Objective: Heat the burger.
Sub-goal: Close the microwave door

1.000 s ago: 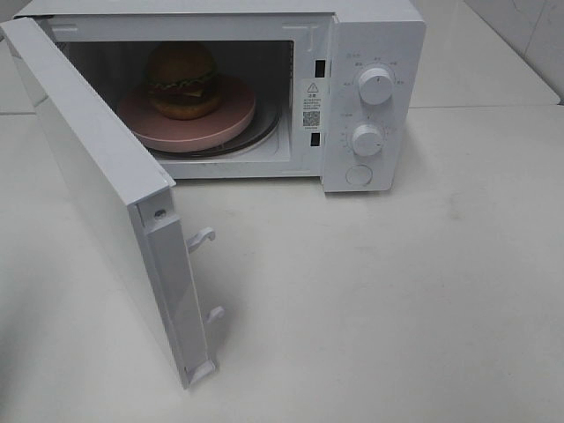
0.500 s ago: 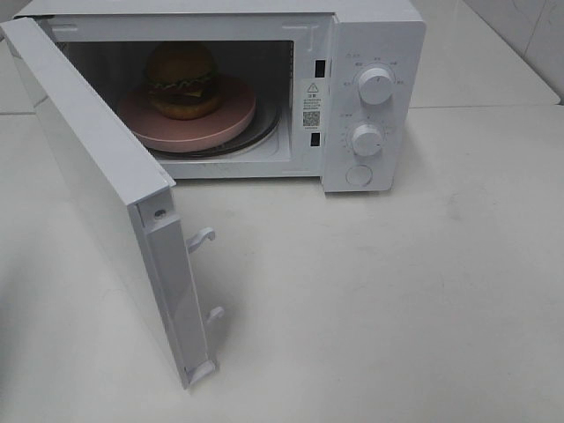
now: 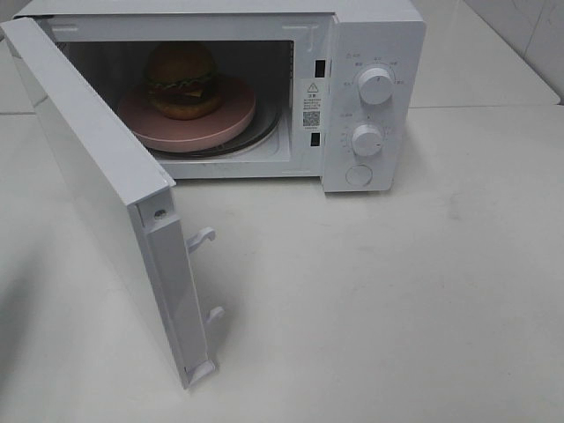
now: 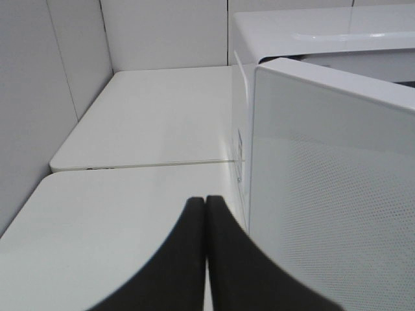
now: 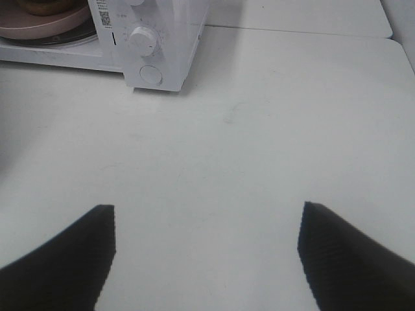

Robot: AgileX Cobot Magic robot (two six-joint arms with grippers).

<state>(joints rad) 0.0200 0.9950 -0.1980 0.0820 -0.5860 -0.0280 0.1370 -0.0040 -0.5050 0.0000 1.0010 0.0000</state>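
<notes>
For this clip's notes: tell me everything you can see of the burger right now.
The burger is small and round. It has a glossy brown domed top bun, a thin green, white and red filling layer, a dark patty and a brown base. It stands upright and whole, roughly centred on a flat pink plate much wider than itself. The plate sits inside the white microwave, whose door stands open. Only the plate touches the burger, and the cavity's shadow dims its top.

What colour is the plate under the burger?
The plate is pink; the exterior high view shows it best.
</notes>
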